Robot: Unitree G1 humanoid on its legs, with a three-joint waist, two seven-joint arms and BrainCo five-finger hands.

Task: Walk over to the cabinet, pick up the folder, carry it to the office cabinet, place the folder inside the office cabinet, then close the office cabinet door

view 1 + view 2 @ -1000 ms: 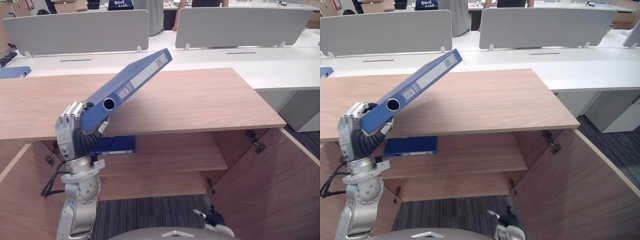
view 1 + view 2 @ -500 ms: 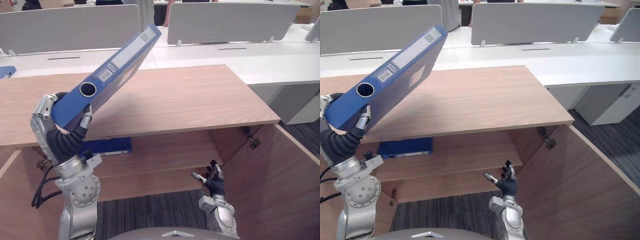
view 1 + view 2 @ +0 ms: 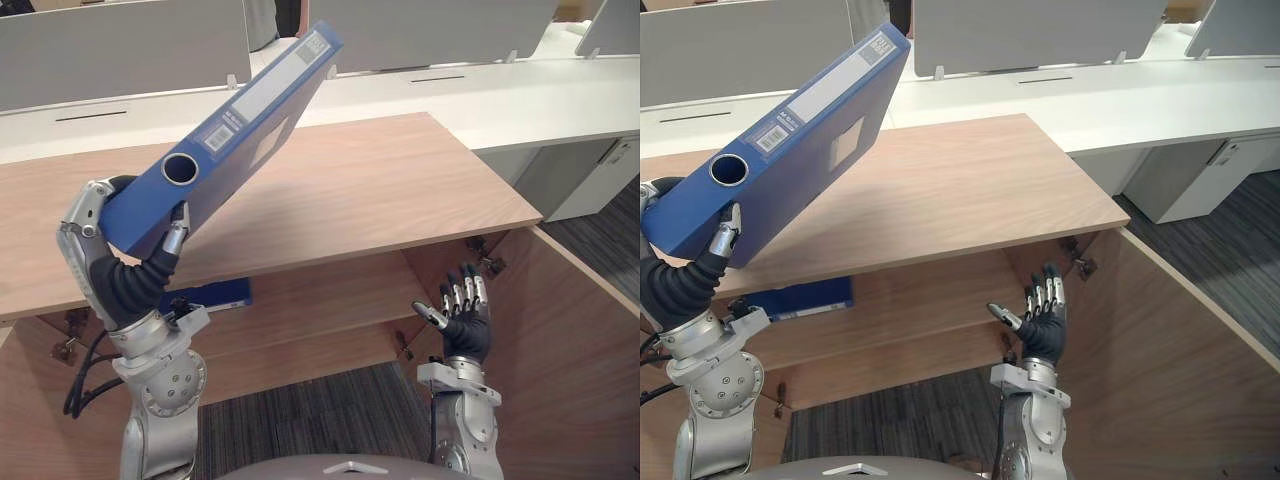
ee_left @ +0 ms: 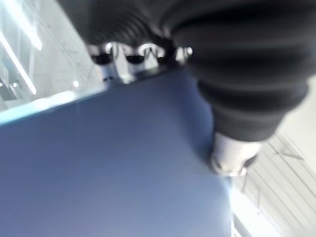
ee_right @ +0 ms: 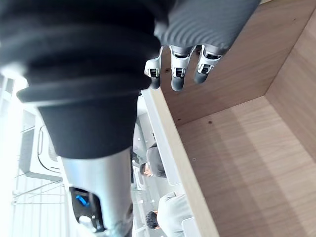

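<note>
Left eye view has the robot standing at the open office cabinet (image 3: pixel 380 190), so the carry looks finished and the step in hand is putting the folder inside. The blue folder (image 3: pixel 240 130) is up in the air over the left part of the cabinet top, clear of it. It is tilted steeply, with its labelled spine turned up and its far end the highest point.

The left robot hand (image 3: pixel 85 235) is clamped on the folder's near, lower end, fingers (image 4: pixel 123 54) hooked over one edge and the thumb pressed on the opposite face. That arm is bent upward with the wrist cocked back.

The right robot hand (image 3: pixel 465 320) holds nothing. Its fingers are straight and point upward, slightly apart, low in front of the cabinet opening and near the open right door (image 3: pixel 590 350).

The next move probably calls for passing the folder from the left hand to the right. A second blue folder (image 3: pixel 210 293) lies at the shelf's left end, so the free space is to its right. The door is yet to be shut.
</note>
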